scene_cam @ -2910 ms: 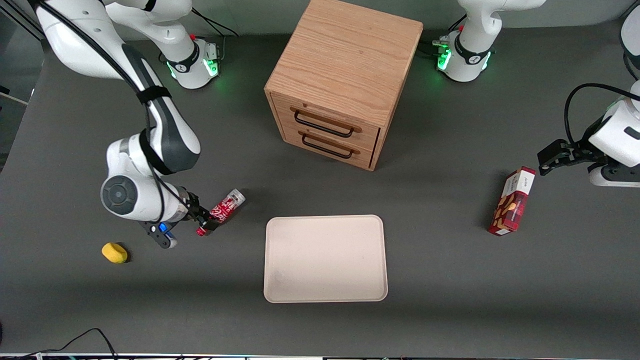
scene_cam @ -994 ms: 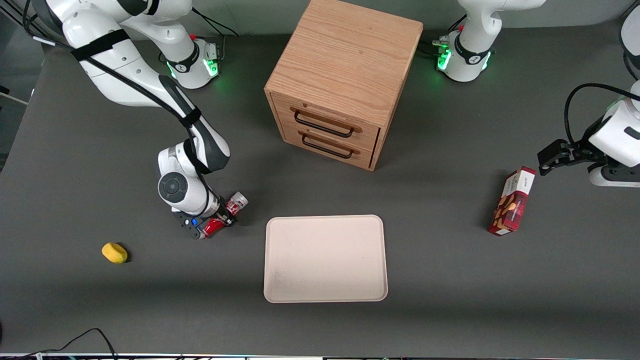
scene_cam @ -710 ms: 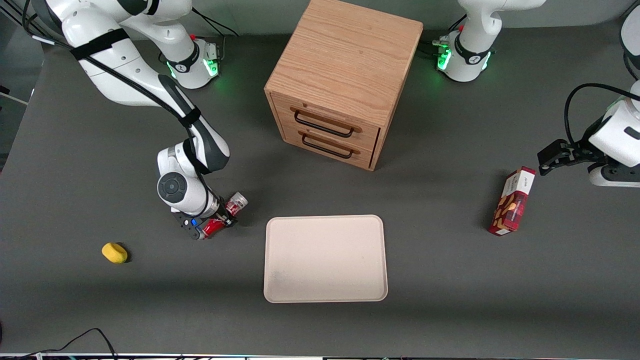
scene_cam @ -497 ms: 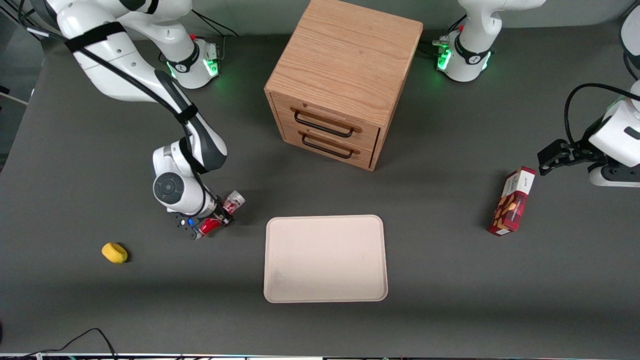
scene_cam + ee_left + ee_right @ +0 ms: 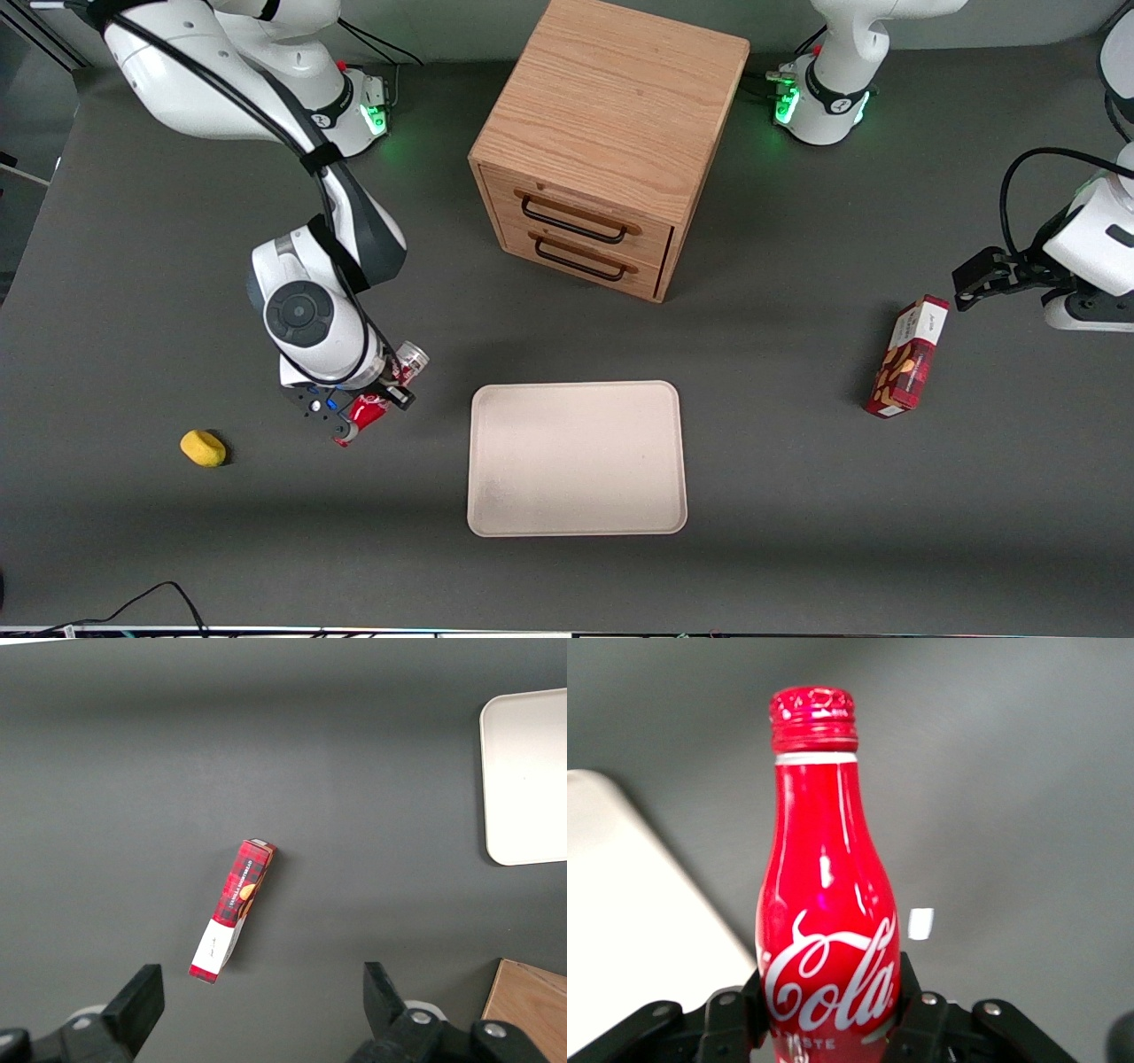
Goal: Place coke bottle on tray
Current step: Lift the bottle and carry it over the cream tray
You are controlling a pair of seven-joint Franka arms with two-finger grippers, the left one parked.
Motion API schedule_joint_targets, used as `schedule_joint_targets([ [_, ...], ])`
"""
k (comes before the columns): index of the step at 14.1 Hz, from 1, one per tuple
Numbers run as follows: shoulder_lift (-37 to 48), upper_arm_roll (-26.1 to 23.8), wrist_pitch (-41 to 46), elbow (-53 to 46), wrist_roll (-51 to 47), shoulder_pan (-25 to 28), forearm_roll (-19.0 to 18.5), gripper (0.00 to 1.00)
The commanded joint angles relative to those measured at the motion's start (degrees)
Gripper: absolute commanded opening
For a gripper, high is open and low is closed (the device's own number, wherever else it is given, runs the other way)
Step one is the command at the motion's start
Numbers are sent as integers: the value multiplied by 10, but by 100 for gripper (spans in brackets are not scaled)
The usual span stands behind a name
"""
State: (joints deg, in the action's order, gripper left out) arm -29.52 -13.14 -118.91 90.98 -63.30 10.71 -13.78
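My right gripper (image 5: 383,390) is shut on the coke bottle (image 5: 370,405), a slim red bottle with white Coca-Cola script, and holds it lifted off the table beside the tray, toward the working arm's end. In the right wrist view the black fingers (image 5: 914,1010) clamp the bottle's body (image 5: 826,904), its red cap pointing away from the wrist. The beige tray (image 5: 576,523) lies flat in the middle of the table, nearer the front camera than the cabinet; its corner shows in the right wrist view (image 5: 620,904).
A wooden two-drawer cabinet (image 5: 611,142) stands farther from the front camera than the tray. A yellow object (image 5: 203,447) lies toward the working arm's end. A red-and-white snack box (image 5: 908,357) lies toward the parked arm's end, also in the left wrist view (image 5: 235,908).
The gripper closed on the lying bottle, and has now lifted it and drawn it slightly toward the tray. The tray and other objects have not moved.
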Motion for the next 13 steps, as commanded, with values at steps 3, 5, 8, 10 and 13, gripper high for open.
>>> schedule_joint_targets([
  [3, -72, 1, 56, -162, 101, 57, -30, 0],
  [5, -125, 2, 53, -239, 126, 83, -32, 0],
  [8, -198, 3, 38, -333, 206, 99, -27, 0],
  [10, -221, 3, 6, -337, 288, 93, -23, 0],
  [13, -269, 7, -4, -338, 343, 91, 12, 0],
])
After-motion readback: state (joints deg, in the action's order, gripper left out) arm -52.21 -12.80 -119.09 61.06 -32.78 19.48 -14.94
